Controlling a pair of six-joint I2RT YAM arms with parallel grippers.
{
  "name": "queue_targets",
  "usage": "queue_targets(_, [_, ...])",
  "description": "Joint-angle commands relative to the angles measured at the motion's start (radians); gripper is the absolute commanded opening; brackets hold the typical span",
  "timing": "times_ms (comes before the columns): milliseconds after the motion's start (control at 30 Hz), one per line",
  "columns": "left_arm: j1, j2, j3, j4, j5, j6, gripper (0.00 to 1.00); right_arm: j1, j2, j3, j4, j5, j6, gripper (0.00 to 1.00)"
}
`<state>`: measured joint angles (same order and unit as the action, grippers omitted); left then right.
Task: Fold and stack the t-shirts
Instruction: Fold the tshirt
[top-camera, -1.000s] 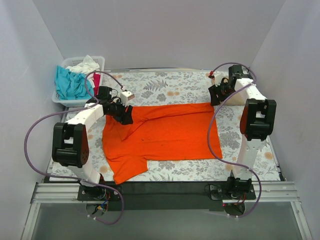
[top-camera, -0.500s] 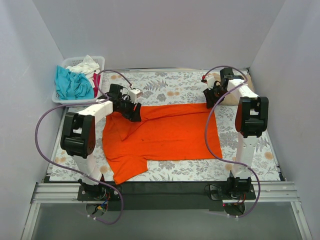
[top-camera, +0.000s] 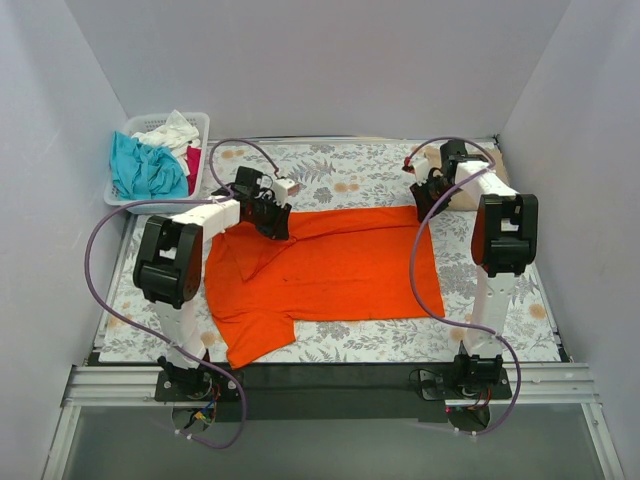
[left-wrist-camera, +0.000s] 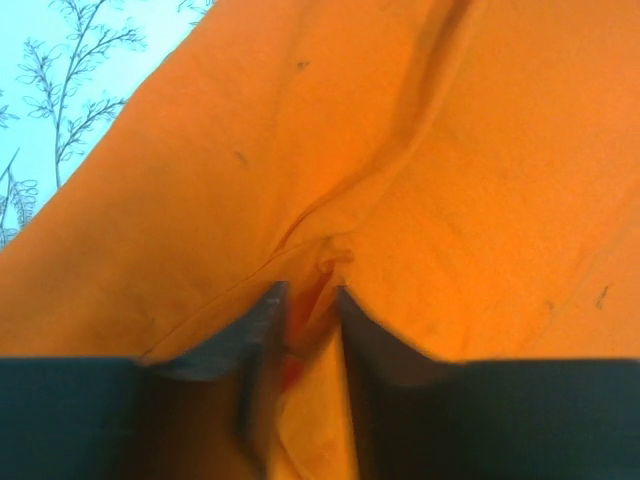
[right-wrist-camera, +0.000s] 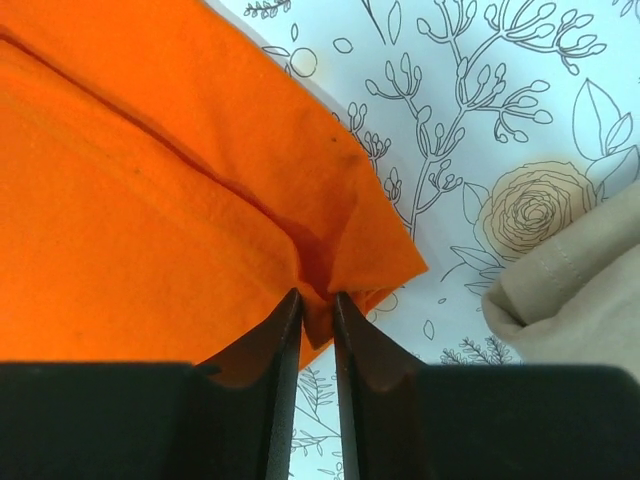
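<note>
The bright orange t-shirt (top-camera: 330, 270) lies spread on the flower-print table. My left gripper (top-camera: 277, 222) is closing on a fold in from its far edge; the left wrist view shows orange cloth (left-wrist-camera: 400, 180) bunched between the jaws (left-wrist-camera: 310, 295). My right gripper (top-camera: 424, 198) is part open at the shirt's far right corner (right-wrist-camera: 345, 240), cloth between the jaws (right-wrist-camera: 315, 300). A folded tan t-shirt (top-camera: 470, 190) lies at the far right, also in the right wrist view (right-wrist-camera: 570, 280). Teal (top-camera: 140, 168), white (top-camera: 168, 130) and pink-red (top-camera: 192, 160) shirts sit in the basket.
The white slatted basket (top-camera: 125, 202) stands at the far left corner of the table. Grey walls close in the left, back and right sides. The black rail with both arm bases (top-camera: 330, 380) runs along the near edge.
My left gripper has moved right and farther back along the shirt's far edge. My right gripper has shifted slightly left and down at the far right corner.
</note>
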<state>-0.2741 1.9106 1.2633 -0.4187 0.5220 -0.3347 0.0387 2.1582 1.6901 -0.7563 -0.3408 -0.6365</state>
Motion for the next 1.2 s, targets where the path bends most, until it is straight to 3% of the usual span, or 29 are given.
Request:
queue_targets(0, [-0.007, -0.024, 0.010, -0.021, -0.005, 0.023, 0.19, -0.008, -0.075, 0.000, -0.020, 0.009, -0.026, 0.23])
queue_targets(100, [-0.010, -0.080, -0.019, -0.052, 0.032, 0.057, 0.05, -0.019, -0.096, 0.008, -0.032, 0.020, -0.035, 0.36])
queue_targets(200, [-0.022, -0.129, -0.057, -0.086, 0.055, 0.095, 0.00, -0.028, -0.112, 0.045, -0.046, 0.000, -0.026, 0.37])
queue_targets(633, [-0.069, -0.117, -0.145, -0.126, 0.030, 0.128, 0.00, 0.015, -0.012, 0.194, -0.075, -0.093, 0.083, 0.36])
queue_targets(667, [-0.071, -0.110, -0.147, -0.120, 0.020, 0.128, 0.01, 0.023, -0.002, 0.194, -0.077, -0.090, 0.081, 0.35])
queue_targets(733, [-0.071, -0.104, -0.139, -0.114, 0.006, 0.115, 0.13, 0.029, 0.005, 0.178, -0.075, -0.073, 0.072, 0.34])
queue_targets(900, [-0.071, -0.085, -0.120, -0.106, -0.010, 0.102, 0.23, 0.035, 0.037, 0.171, -0.072, -0.024, 0.052, 0.34])
queue_targets(1167, [-0.071, -0.081, -0.108, -0.109, -0.013, 0.102, 0.25, 0.033, 0.061, 0.151, -0.075, 0.013, 0.034, 0.34])
